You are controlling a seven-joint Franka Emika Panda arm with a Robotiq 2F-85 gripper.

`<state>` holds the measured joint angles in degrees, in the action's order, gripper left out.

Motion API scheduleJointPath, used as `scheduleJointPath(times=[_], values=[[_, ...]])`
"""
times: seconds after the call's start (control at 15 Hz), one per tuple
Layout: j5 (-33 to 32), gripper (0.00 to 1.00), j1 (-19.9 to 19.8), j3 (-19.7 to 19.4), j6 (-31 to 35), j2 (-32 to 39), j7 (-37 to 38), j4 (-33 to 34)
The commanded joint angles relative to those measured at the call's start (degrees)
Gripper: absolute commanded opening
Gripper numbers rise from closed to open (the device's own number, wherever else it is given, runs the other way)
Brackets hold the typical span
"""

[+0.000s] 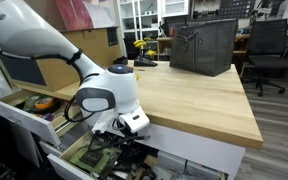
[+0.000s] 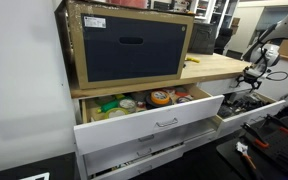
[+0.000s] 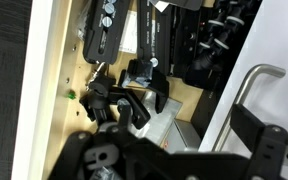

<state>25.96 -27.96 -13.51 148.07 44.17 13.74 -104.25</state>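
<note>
Found the gripper (image 1: 118,152) down past the front edge of the wooden worktop (image 1: 199,100), above the open tool drawer (image 1: 62,152). Saw little room to move there. In the wrist view, had the white drawer wall (image 3: 42,80) close on one side and a bent metal handle (image 3: 252,85) on the other. Saw black tools (image 3: 144,55) crowded over the pale drawer floor, directly under and just beside the fingers. Had the jaws wide open, with nothing held. Noted a small green piece (image 3: 71,95) on the drawer floor just beside the wall.

Saw more open room above, where the worktop's edge ran just behind the wrist. Saw an office chair (image 1: 269,50) well apart, beyond the far corner.

In an exterior view, found a second open drawer (image 2: 164,122) well apart from the gripper (image 2: 252,80). Saw it hold tape rolls (image 2: 161,97) and a green item (image 2: 112,104) among other odds, packed close. Saw a cardboard box with a dark panel on the worktop above it.
</note>
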Motion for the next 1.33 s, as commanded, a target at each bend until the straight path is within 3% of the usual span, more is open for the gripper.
scheduleJointPath(times=[0.0,0.33,0.6,0.87,1.27], values=[[-0.52,1.0,2.01,-0.63,6.34,1.06,1.78,-0.43],[0.49,1.0,1.88,1.67,17.02,-1.51,-1.9,-7.03],[1.62,1.0,-2.27,7.02,24.95,-2.8,-5.34,-11.13],[0.12,1.0,-9.39,15.28,32.21,-3.58,-9.66,-13.7],[-2.76,1.0,-26.26,31.23,30.1,-0.1,-14.09,-12.03]])
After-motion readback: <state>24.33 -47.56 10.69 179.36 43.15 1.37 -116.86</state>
